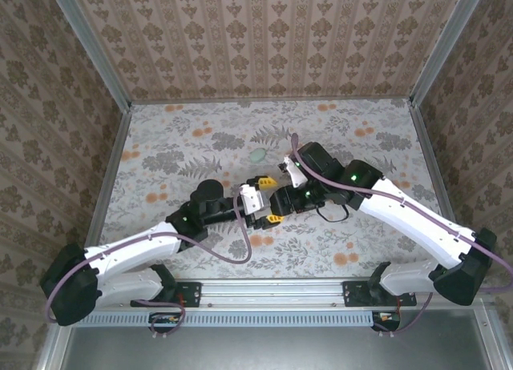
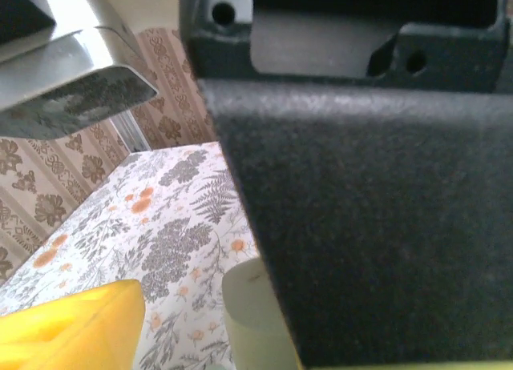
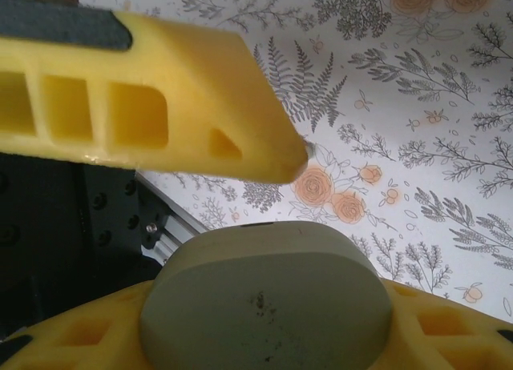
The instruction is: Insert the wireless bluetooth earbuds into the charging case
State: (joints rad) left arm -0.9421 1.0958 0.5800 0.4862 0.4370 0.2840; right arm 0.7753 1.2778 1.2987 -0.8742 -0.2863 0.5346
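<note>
In the right wrist view the pale mint-green charging case (image 3: 264, 306) sits clamped between two yellow fingers (image 3: 76, 338), lid closed. My right gripper (image 1: 282, 203) is shut on it at the table's middle. My left gripper (image 1: 268, 199) faces it tip to tip. One left finger (image 3: 184, 98) hovers just above the case without touching it. In the left wrist view the case (image 2: 252, 314) peeks out beside a dark pad (image 2: 377, 226), with a gap to my yellow finger (image 2: 72, 330). A small pale-green oval (image 1: 257, 155) lies behind the grippers, too small to tell if it is an earbud.
A floral cloth (image 1: 184, 138) covers the table. Wallpapered walls (image 1: 48, 106) with aluminium posts stand on three sides. A metal rail (image 1: 272, 290) runs along the near edge by the arm bases. Both arms cross the front half of the table.
</note>
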